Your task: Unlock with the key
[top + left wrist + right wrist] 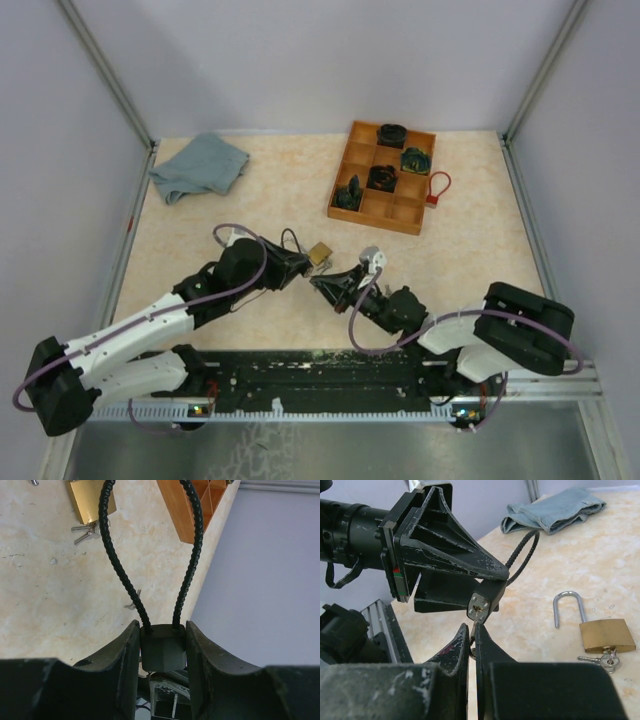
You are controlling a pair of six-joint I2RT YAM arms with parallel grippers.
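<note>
Plainly the main risk lies in the turn itself. On the left, the left gripper [162,630] clamps the black body of the cable lock [162,652] between its two fingers, with the cable [120,565] looping up and away over the table [45,595]. If the twist from the key is stronger than that side clamp, the body could roll in the grip and the cylinder would not turn. The lock is held in the air, tilted, its keyhole face pointing toward the other arm. Moving right, the key [478,614] appears to sit with its tip in that keyhole; how deep it goes I cannot tell. A key only partly seated could jam, or slip out when turned. Next, the right gripper [472,630] is pinched closed on the key's head, just below the lock face and almost touching it. That thin pinch could let the key swivel between the fingers, and any sideways pull between the two arms could bend it. Further right, a brass padlock [607,635] lies on the table with its shackle open and its own keys [602,660] in it, well apart from the work, so it is unlikely to interfere.
</note>
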